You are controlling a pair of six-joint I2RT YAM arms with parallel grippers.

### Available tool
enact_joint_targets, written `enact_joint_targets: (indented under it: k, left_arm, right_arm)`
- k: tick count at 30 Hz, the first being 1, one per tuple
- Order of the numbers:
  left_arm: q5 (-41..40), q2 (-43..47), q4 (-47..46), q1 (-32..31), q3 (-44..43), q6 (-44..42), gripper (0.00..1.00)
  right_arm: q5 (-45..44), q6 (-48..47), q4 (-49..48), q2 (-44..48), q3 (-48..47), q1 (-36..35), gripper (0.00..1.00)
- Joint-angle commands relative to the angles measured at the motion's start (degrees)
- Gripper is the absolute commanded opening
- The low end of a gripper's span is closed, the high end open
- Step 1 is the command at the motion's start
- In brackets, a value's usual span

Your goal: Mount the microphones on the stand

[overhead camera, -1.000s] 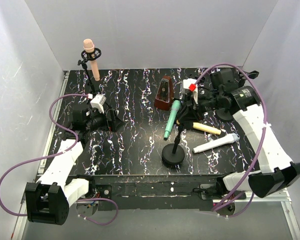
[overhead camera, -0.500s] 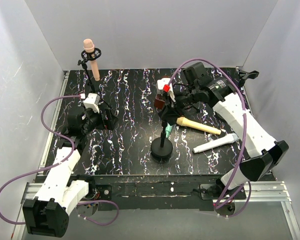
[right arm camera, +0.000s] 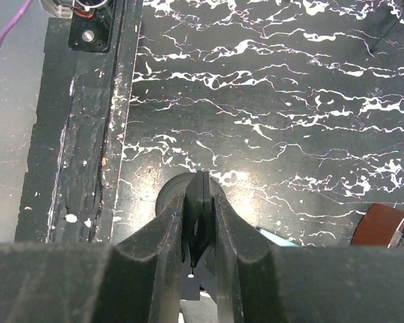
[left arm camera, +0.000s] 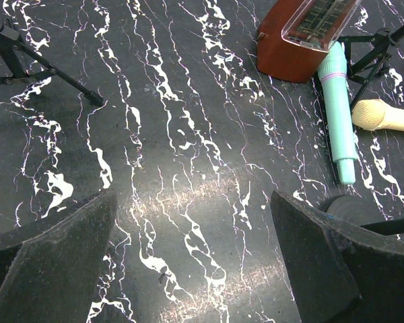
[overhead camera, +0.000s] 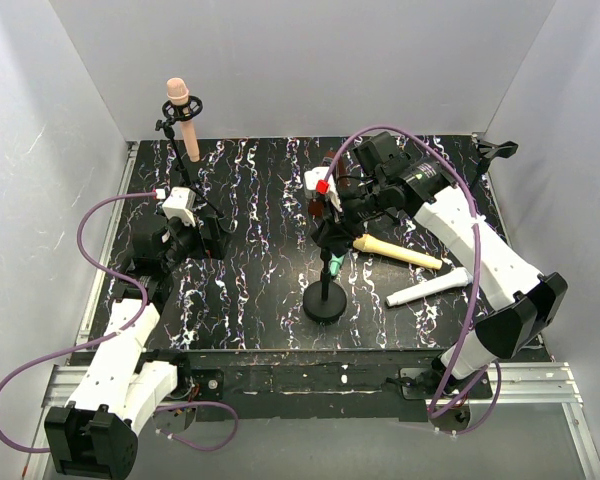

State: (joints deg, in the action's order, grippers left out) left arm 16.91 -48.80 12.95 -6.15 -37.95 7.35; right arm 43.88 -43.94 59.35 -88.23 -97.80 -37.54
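Pinching a thin black upright piece of the round-based stand, the right fingers are nearly together, directly above its disc base near the middle of the counter. The left fingers are spread wide and hold nothing, well above the counter's left side.

The teal-green microphone lies on the counter with its head just beside the brown metronome and its tapered end toward the stand's base. The pale yellow microphone lies to the right of the stand. The white microphone lies nearer and further right, apart from the yellow one. At the far left, the peach-pink microphone stands upright, head up, in the clip of a tripod stand.
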Motion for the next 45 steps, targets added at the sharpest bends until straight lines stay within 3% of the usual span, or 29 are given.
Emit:
enact_joint_targets:
  k: [1,5,7,11,16,27,38,45]
  left_arm:
    - [-0.5,0.9,0.1,-0.2,0.2,-0.9,0.98]
    - [0.0,1.0,0.1,-0.2,0.2,-0.9,0.98]
    - [0.1,0.9,0.1,-0.2,0.2,-0.9,0.98]
    - [0.2,1.0,0.1,-0.2,0.2,-0.9,0.98]
    - [0.6,1.1,0.1,-0.2,0.2,-0.9,0.98]
    - [2.7,1.2,-0.7,-0.2,0.6,-0.7,0.98]
    - [3.3,1.2,-0.9,-0.2,0.6,-0.6,0.98]
    - [3.9,1.9,-1.1,-0.2,0.6,-0.5,0.98]
  right_arm:
    - [1.6,-0.9,-1.8,1.5,0.5,-0.3,0.04]
    - [1.0,-0.6,-1.8,2.1,1.4,-0.3,0.11]
    - [0.7,-0.2,-2.0,2.7,1.6,-0.3,0.29]
    - [-1.2,0.5,-1.6,4.2,2.2,-0.3,0.53]
    - [-1.9,0.3,-0.1,7.0,3.4,-0.2,0.66]
    - [8.4,-2.2,5.8,13.9,4.5,5.5,0.75]
    - [15.5,-1.6,8.5,21.9,8.7,15.7,0.76]
    - [19.3,1.8,5.7,28.5,16.5,26.1,0.76]
